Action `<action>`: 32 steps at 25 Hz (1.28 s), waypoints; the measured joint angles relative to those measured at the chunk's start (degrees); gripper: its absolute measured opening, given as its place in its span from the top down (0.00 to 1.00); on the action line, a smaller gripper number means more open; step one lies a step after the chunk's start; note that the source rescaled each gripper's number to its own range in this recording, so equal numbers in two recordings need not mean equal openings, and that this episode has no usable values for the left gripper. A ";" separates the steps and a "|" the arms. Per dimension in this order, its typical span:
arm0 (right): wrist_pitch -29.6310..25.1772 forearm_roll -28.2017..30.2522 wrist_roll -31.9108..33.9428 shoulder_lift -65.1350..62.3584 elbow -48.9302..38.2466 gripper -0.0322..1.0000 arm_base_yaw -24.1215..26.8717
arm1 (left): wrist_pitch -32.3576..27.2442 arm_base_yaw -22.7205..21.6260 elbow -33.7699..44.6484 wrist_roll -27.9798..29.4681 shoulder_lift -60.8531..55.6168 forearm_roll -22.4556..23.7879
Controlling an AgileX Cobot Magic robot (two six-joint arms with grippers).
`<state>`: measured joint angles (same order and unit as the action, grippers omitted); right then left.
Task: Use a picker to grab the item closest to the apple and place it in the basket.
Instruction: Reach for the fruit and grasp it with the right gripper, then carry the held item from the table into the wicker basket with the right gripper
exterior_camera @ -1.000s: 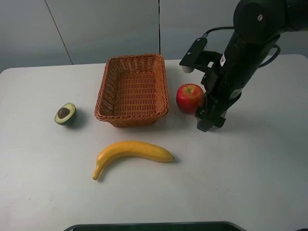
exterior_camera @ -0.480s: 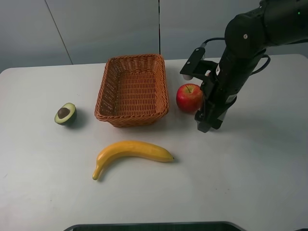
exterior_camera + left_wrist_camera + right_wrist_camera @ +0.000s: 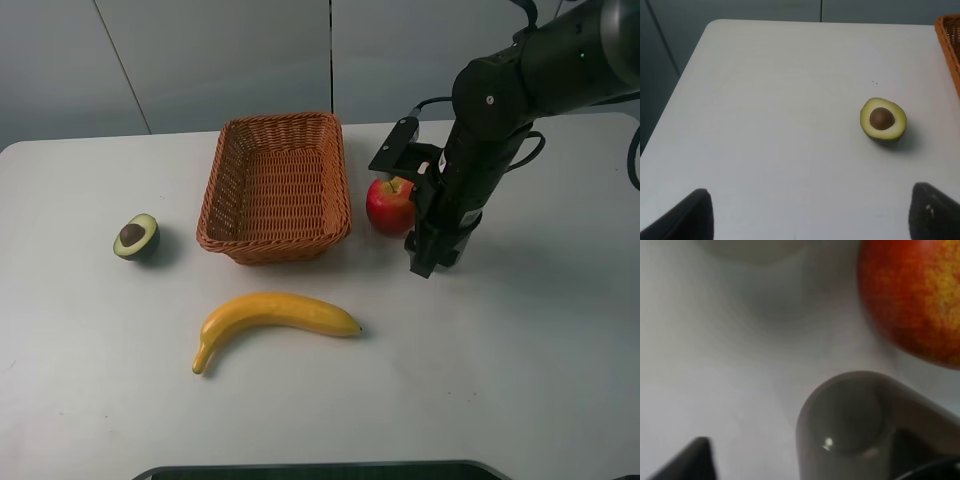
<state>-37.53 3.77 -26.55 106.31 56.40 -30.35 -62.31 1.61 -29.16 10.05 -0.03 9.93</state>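
One end effector, mine (grip: cannot tell), hangs beside the apple; a nudge would roll it away.

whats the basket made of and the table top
Basket: looks like woven wicker or rattan, orange-brown, slightly glossy; interlaced strands show on walls and floor.
Table: smooth matte white top, possibly laminate or painted board; no grain shows, so uncertain.

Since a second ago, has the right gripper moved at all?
Yes. The right gripper has edged toward the apple, which has stayed put beside the basket. The wrist above it has come down and now overlaps the apple's right edge.
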 joint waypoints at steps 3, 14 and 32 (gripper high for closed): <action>0.11 0.13 0.10 0.00 0.00 0.81 0.00 | 0.00 0.00 0.00 0.00 0.00 0.00; 0.87 0.13 0.10 0.00 0.00 0.97 0.00 | 0.00 0.00 0.00 0.00 0.00 0.00; -6.89 1.12 3.76 -12.80 1.01 0.97 -0.56 | 0.00 0.00 0.00 0.00 0.00 0.00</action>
<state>-44.42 4.90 -22.79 93.52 57.42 -30.90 -62.31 1.61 -29.16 10.05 -0.03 9.93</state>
